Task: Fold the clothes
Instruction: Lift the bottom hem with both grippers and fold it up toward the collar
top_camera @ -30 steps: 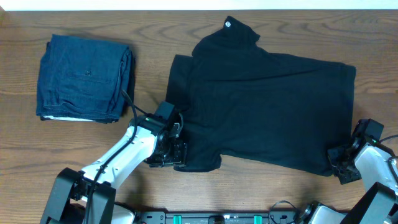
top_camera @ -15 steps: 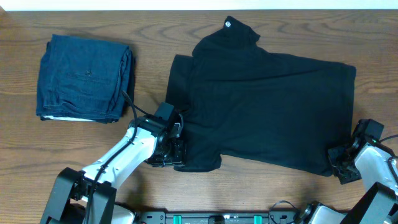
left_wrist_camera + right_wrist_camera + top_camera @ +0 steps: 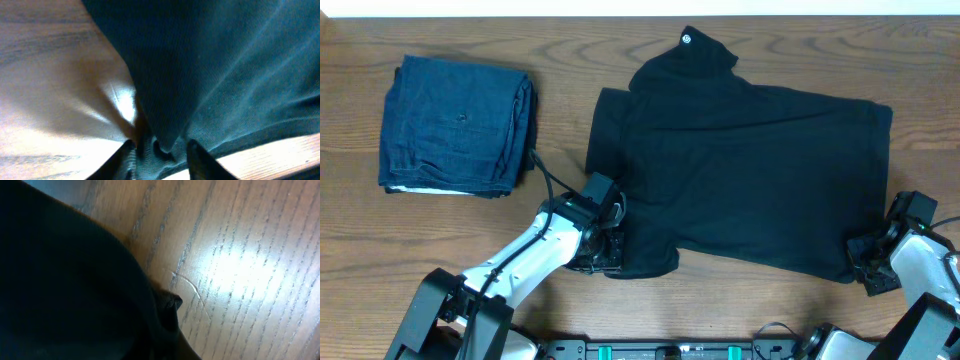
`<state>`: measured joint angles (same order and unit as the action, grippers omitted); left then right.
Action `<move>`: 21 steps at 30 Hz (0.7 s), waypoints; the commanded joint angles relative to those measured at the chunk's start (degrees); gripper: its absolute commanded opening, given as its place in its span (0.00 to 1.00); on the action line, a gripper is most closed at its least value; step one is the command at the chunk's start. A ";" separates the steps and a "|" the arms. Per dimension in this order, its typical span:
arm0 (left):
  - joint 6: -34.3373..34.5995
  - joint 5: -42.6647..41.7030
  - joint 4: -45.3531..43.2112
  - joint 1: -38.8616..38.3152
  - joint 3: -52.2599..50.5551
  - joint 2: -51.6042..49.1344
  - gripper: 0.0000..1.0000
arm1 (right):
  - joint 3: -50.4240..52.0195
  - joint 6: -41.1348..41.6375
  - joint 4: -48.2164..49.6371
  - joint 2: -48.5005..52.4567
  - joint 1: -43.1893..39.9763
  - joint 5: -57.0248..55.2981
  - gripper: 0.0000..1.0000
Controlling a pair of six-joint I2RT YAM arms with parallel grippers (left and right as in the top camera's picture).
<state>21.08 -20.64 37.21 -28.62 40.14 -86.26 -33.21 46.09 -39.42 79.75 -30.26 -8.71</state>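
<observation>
The black T-shirt (image 3: 750, 170) lies spread on the wooden table, with a small round white label (image 3: 687, 40) at its far edge. My left gripper (image 3: 610, 255) is at the shirt's near left corner. In the left wrist view its fingers (image 3: 157, 150) are closing on a bunched fold of the black fabric (image 3: 225, 65). My right gripper (image 3: 863, 262) is at the shirt's near right corner. In the right wrist view the dark fabric (image 3: 65, 280) fills the left side and hides most of the fingers (image 3: 170, 330), which hold its corner.
A folded dark blue denim-like garment (image 3: 455, 125) lies at the far left of the table. Bare wood (image 3: 240, 255) shows to the right of the shirt corner. The table's near edge runs just behind both arms.
My left gripper has shifted slightly right at the shirt's corner. The right arm and the shirt have not visibly moved.
</observation>
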 commanded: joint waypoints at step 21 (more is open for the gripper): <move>0.46 0.59 9.55 -0.07 7.41 0.15 0.06 | -8.04 -2.51 -14.10 0.72 -0.42 5.01 0.01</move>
<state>21.23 -20.62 45.43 -28.62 44.42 -86.26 -39.35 44.77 -52.82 80.25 -30.26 -5.93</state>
